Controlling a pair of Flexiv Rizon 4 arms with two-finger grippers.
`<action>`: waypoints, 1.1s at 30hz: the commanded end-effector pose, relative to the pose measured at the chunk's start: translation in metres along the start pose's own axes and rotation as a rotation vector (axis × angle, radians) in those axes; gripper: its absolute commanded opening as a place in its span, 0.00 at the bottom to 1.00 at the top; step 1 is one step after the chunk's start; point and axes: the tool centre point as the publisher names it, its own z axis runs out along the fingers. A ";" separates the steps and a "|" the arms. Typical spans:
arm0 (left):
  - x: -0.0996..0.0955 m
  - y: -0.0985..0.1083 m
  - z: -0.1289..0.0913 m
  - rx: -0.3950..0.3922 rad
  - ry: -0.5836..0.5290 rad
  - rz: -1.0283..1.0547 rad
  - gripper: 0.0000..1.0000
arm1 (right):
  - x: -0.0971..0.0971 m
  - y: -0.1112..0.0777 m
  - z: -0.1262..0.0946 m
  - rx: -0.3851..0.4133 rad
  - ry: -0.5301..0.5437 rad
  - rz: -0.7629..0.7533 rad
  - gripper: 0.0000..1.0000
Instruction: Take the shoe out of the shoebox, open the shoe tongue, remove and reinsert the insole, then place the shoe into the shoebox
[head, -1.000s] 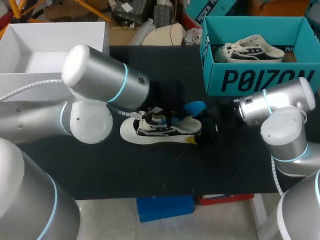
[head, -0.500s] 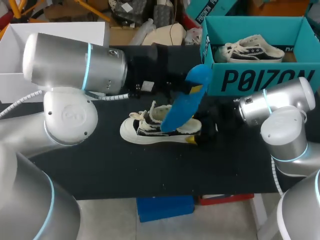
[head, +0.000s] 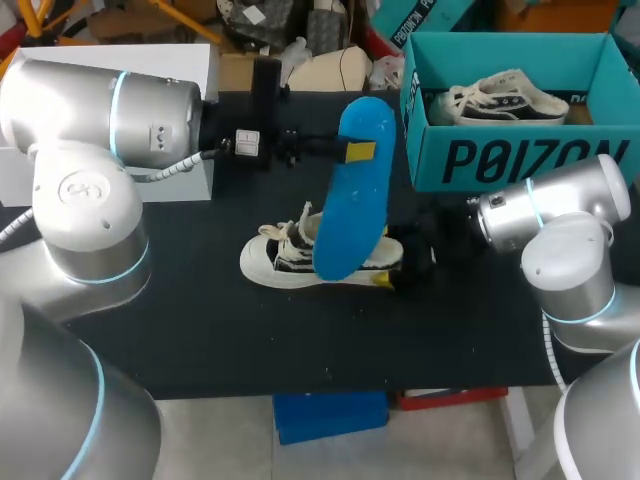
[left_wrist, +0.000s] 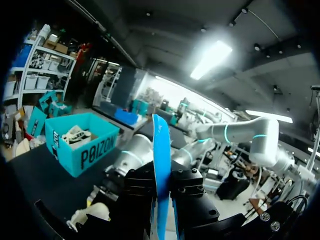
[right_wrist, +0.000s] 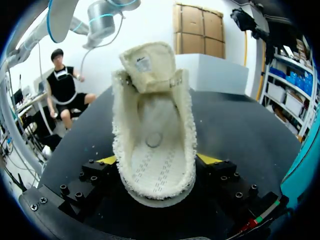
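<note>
Three steps look done, two left. The shoe (head: 290, 258) is out of the shoebox (head: 520, 160) and sits on its sole near the middle of the table (head: 200, 330), toe toward the left edge and heel toward the right edge. Right wrist view shows the tongue (right_wrist: 149, 62) folded up and forward, with the footbed bare, so I'd call tongue-open and insole-out complete. The right gripper (right_wrist: 159, 161) has both yellow tips pressed against the heel sides, clamping the shoe in place. The blue insole (head: 350, 190) is in the air above the shoe, hanging steeply. Its lower end overlaps the shoe in the head view, and you can't tell from here whether it touches. The left gripper (head: 358, 153) is pinching the insole near its upper end, and the left wrist view shows it edge-on between the fingers. The shoebox is at the far right corner of the table, well apart from the shoe, and it already holds a second shoe (head: 505, 100). The white box (head: 150, 55) at the far left corner isn't in play. What's left for you is reseating the insole, which I judge needs the toe end fed in under the tongue first, then lifting the shoe into the shoebox beside the other one. Main risk I see is the insole folding or catching on the collar.
</note>
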 end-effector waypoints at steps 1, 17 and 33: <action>0.002 0.004 -0.007 0.006 -0.001 0.001 0.00 | 0.000 -0.003 0.003 0.001 0.000 0.001 0.00; 0.055 -0.039 -0.006 0.096 0.069 -0.090 0.00 | 0.000 -0.003 0.003 0.001 0.000 0.001 0.00; 0.143 -0.099 -0.004 0.097 0.153 -0.092 0.00 | 0.000 -0.003 0.003 0.001 0.000 0.001 0.00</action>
